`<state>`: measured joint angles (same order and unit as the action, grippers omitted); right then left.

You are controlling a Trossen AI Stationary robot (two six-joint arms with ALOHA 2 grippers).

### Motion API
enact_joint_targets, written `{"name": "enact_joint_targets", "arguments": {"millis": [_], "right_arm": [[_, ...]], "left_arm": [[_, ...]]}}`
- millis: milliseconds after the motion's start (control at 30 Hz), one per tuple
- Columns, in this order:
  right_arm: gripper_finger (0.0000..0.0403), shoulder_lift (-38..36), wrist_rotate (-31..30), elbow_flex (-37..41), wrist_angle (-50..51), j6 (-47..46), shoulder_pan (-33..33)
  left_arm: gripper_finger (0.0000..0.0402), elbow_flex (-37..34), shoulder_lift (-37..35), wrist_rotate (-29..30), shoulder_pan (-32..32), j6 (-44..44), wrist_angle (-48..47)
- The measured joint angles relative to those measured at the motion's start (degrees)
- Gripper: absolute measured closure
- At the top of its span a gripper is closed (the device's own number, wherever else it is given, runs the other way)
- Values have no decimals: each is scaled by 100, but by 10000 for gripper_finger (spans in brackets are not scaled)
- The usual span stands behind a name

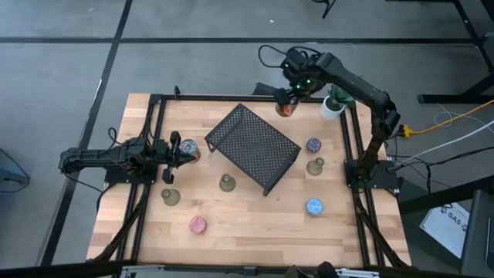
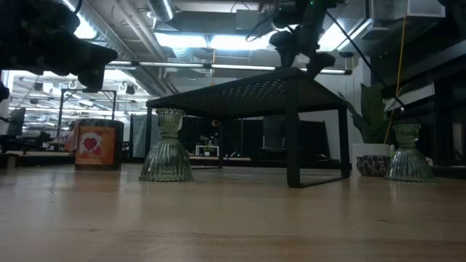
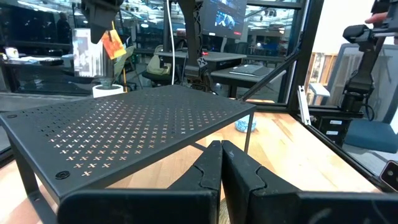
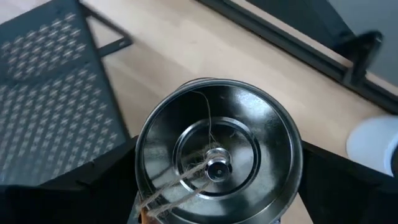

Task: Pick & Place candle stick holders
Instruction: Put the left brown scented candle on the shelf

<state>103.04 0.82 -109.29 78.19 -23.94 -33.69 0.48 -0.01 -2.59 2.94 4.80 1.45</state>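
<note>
slippage is the main worry, and it sits on the right. going left to right: the left claw point(image 1: 187, 149) hovers by the surface's left edge, fingers pressed together on nothing, facing the perforated black metal rack point(image 1: 252, 147) in the middle; it is out of the way unless it swings into the rack's thin legs. near the front-left corner stand an olive glass holder point(image 1: 170, 197) and a speckled pink holder point(image 1: 197, 225); another ribbed olive glass holder point(image 1: 226, 183) with a flared skirt stands just left of the rack. right of the rack are a purple holder point(image 1: 312, 144), an olive one point(image 1: 315, 166) and a blue holder point(image 1: 313, 206) toward the front-right. at the back edge the right claw point(image 1: 287, 101), spread wide, grips a smooth round tin point(image 4: 217, 158) with twine tied to a metal knob at its centre and an orange label. its slick curved metal wall could twist or drop, and the small white pot point(image 1: 333, 107) just beside could be knocked over.
</note>
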Motion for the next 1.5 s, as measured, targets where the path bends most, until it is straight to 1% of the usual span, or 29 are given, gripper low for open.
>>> {"name": "enact_joint_targets", "arguments": {"millis": [100, 400, 967, 1100, 1233, 1500], "right_arm": [[43, 0, 231, -94, -17, 244, 7], [43, 0, 374, -400, 29, 446, 49], [43, 0, 420, -534, -19, 572, 339], [43, 0, 500, -534, -365, 1050, 460], [43, 0, 926, -534, -785, 1506, 577], [43, 0, 992, -534, -1024, 1563, 718]], "left_arm": [[400, -1, 0, 0, 0, 0, 0], [400, -1, 0, 0, 0, 0, 0], [400, 0, 0, 0, 0, 0, 0], [400, -1, 0, 0, 0, 0, 0], [400, -1, 0, 1, 0, 0, 0], [400, -1, 0, 0, 0, 0, 0]]}}
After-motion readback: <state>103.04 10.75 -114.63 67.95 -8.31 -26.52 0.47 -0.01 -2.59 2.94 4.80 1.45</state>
